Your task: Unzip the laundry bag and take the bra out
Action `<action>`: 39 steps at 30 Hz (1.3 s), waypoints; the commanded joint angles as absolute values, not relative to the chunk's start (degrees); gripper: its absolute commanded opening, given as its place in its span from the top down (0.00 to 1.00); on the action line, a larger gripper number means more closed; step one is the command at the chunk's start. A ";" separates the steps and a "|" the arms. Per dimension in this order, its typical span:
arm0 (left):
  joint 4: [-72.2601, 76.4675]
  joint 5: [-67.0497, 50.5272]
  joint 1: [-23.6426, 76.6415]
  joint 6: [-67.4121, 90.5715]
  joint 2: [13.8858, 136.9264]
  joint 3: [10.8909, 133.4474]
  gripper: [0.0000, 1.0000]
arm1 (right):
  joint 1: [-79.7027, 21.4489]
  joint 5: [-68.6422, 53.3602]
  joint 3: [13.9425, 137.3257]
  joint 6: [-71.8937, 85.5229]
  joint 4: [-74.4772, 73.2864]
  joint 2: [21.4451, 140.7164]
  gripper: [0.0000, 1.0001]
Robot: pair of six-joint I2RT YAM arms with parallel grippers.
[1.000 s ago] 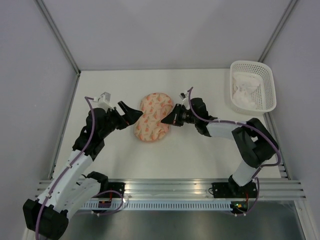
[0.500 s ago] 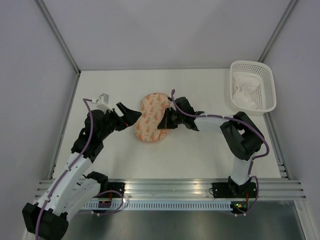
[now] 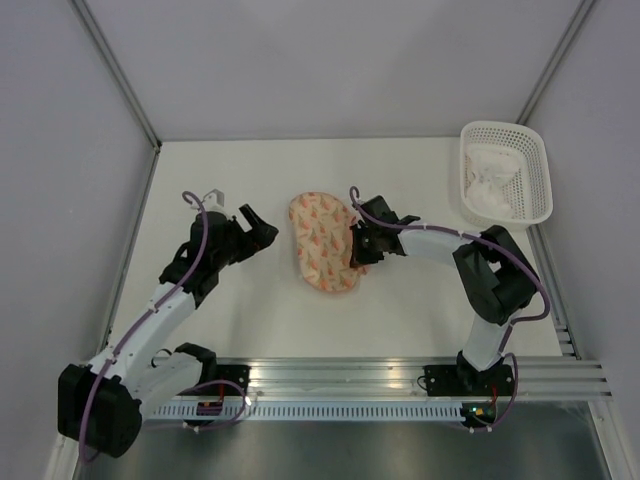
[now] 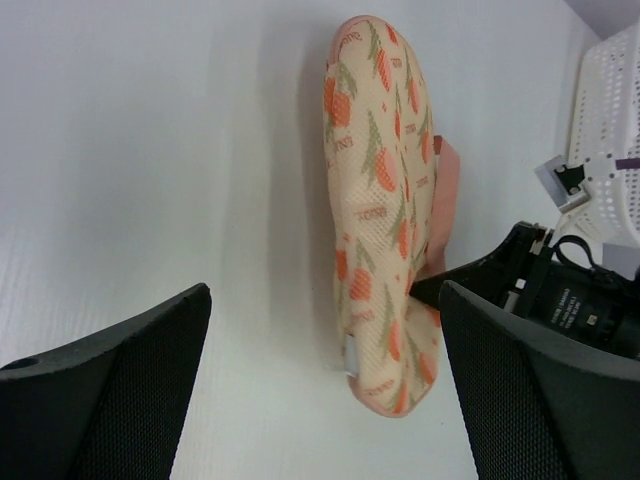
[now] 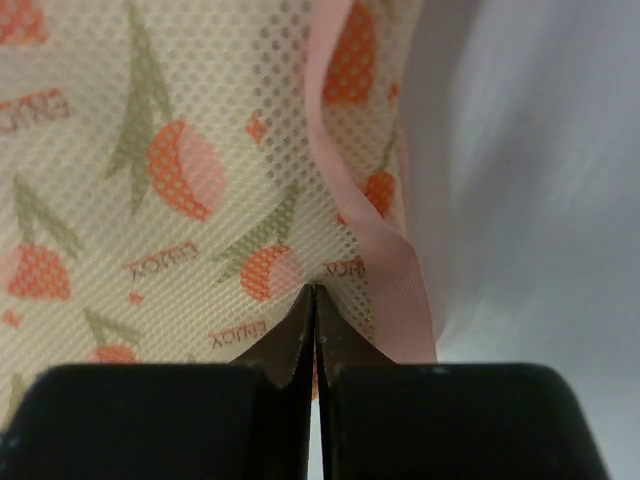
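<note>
Laundry bag: the rounded cream mesh pouch with orange-pink tulip prints and salmon-pink trim (image 3: pixel 322 243) is lying near the middle of the white tabletop (image 3: pixel 420 305), between the two arms, with its long side running away from the bases.
Bag, left wrist view: the pouch (image 4: pixel 385 200) is showing its printed mesh face. A pink trim strip is running along its far side and a small white tag is sitting near its lower end.
Bag, right wrist view: the mesh (image 5: pixel 150 150) is filling most of the frame, with the pink trim folding down just right of the tips.
Left gripper: the left gripper (image 3: pixel 258 228) is hovering left of the pouch and clear of it. Its fingers (image 4: pixel 120 390) are spread wide and gripping nothing.
Right gripper: the right gripper (image 3: pixel 356 250) is pressing against the pouch's right edge. Its fingers (image 5: pixel 290 345) are clenched tight, with the tips meeting right at the mesh beside the trim. Cannot tell whether any fabric is being pinched between them.
Basket: a white lattice plastic basket (image 3: pixel 540 165) is sitting at the far right corner, well apart from the pouch.
Basket contents: crumpled white fabric (image 3: pixel 490 180) is lying inside.
</note>
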State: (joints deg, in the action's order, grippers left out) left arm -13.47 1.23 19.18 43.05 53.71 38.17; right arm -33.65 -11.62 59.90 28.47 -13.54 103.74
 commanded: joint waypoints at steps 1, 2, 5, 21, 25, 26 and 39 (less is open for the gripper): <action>-5.66 -3.41 18.98 39.38 58.17 37.27 0.02 | -32.17 -3.09 62.04 22.95 -22.40 101.87 1.00; 0.81 -8.39 18.98 39.38 60.62 35.44 0.03 | -31.73 -0.81 62.22 21.98 -23.54 101.95 1.00; 11.49 -17.71 18.98 40.34 65.37 32.88 0.03 | -30.86 1.84 62.67 21.71 -24.52 102.48 1.00; 38.07 -35.34 27.85 61.43 82.62 32.51 0.00 | -29.44 1.94 62.58 21.09 -23.56 103.36 1.00; 23.76 -27.18 29.97 58.54 82.27 36.90 0.01 | -29.44 1.84 62.75 21.36 -23.29 103.19 0.99; 19.21 -26.46 29.97 58.27 82.18 37.35 0.01 | -29.36 2.11 62.67 21.27 -23.38 103.01 1.00; -2.38 -17.23 32.52 62.12 83.40 41.84 0.01 | -29.00 2.37 62.14 21.88 -22.50 101.87 0.99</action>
